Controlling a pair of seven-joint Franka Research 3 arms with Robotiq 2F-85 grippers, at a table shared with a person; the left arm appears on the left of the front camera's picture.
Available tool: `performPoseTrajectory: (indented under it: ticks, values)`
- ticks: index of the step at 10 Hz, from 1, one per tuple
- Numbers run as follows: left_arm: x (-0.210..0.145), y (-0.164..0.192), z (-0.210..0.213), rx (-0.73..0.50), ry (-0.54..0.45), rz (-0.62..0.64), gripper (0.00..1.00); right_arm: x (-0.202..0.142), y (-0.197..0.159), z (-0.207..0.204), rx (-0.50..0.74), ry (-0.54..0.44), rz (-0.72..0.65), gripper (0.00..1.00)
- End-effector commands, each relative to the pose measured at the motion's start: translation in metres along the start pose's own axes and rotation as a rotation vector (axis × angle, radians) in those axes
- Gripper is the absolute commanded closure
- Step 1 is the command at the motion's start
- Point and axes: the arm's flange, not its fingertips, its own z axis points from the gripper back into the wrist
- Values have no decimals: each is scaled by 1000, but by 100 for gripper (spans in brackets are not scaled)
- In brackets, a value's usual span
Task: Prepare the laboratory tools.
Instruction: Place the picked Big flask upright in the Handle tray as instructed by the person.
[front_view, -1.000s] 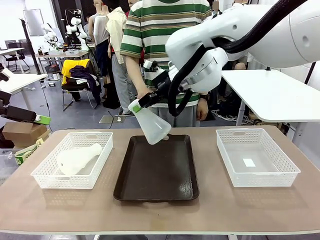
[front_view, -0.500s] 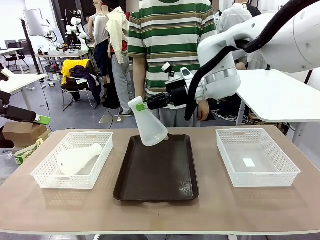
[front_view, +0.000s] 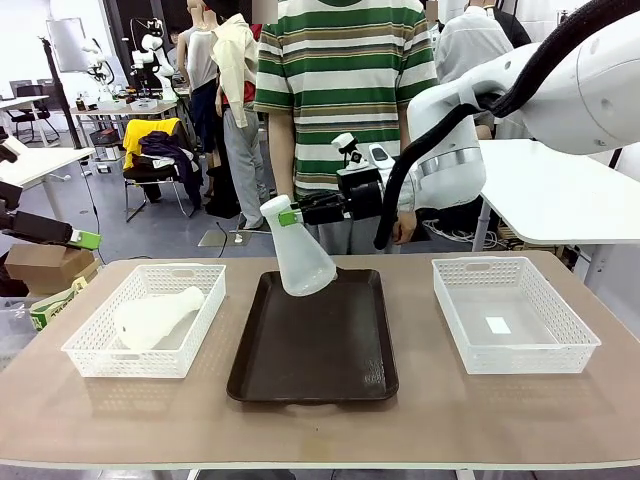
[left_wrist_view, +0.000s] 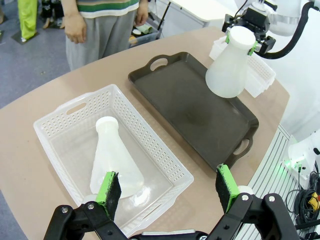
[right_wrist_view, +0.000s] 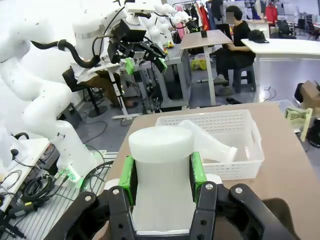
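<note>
One flask (front_view: 298, 262) hung just above the far end of the tray (front_view: 320, 350), a little tilted, with its wide base toward the tray. The right gripper (front_view: 285, 216) was clamped on its neck, one green pad on each side.

I judged that the step was to stand this flask on the tray. To do it well, the neck should first come fully upright. Then the flask should go down slowly until the base lies flat, and only then should the jaws release. Room should stay on the tray for the other flask.

That second flask (front_view: 155, 318) lay on its side in the basket (front_view: 95, 352) left of the tray. The left gripper (left_wrist_view: 166, 190) hung off to the left of the basket, spread wide and holding nothing. Another basket (front_view: 520, 360) stood right of the tray, all on a brown table (front_view: 440, 420). Beyond the tray stood a person (front_view: 340, 90) in a striped shirt, in a busy workroom.
</note>
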Motion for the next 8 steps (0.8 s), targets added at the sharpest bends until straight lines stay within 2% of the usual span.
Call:
performPoseTrajectory:
  ticks: [1,3,4,6,8]
  values:
    - [-2,3,-1,-18,-26,-15,0,5,1,-2,-18,15,-12,100]
    - [-2,3,-1,-18,-26,-15,0,2,0,-1,-2,3,3,100]
    - [-2,3,-1,-18,-26,-15,0,-4,-2,-3,99,-33,69,100]
    - [-2,3,-1,-18,-26,-15,0,-37,-28,4,206,-149,114,100]
    - [-2,3,-1,-18,-26,-15,0,-60,-49,9,192,-259,195,100]
